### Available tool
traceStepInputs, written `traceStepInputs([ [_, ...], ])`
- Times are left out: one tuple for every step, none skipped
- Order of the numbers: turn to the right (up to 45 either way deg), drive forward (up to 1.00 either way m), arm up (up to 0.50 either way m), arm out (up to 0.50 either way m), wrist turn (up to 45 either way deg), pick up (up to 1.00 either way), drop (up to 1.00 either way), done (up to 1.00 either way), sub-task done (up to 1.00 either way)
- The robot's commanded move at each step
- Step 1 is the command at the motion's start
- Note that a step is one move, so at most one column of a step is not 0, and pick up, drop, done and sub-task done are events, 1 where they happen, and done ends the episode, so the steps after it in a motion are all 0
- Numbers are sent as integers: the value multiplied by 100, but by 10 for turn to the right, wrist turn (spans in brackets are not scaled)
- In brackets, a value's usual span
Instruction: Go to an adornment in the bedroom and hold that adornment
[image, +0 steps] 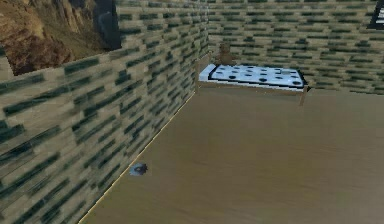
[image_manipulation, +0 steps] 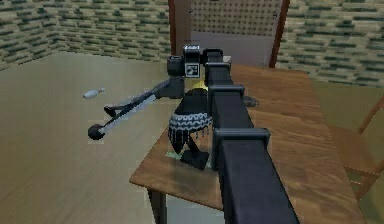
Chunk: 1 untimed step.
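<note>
Found the adornment (image_manipulation: 190, 122). Looks like a small penguin-ish figurine, black with a yellow patch and a patterned band, standing upright on a dark base on the wooden table (image_manipulation: 300, 120), close to the table's left edge in the arm side view.

Can see the arm (image_manipulation: 245, 150) as a dark square bar crossing over the table right alongside the figurine. Can't say if it touches the figurine or just passes beside it. Two white marker squares (image_manipulation: 180, 68) at its far end, above the table's far-left corner.

From there, the gripper (image_manipulation: 103, 118) pokes out past the table's left edge, with thin fingers (image_manipulation: 97, 131) out over the floor (image_manipulation: 50, 160). No way to tell the pincer's state here. Can't tell if anything is held either, with a small white thing (image_manipulation: 93, 94) lying on the floor close to the tips, well off the table's left side.

Behind the table, a dark-framed door (image_manipulation: 230, 30).

Also got a bed (image: 252, 76) with a white, black-dotted cover and a small grey thing (image: 139, 170) in the forward view. Can't place either against the table.
</note>
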Motion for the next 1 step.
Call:
traceStepInputs([
  [0, 0, 0, 0, 450, 0, 0, 0, 0],
])
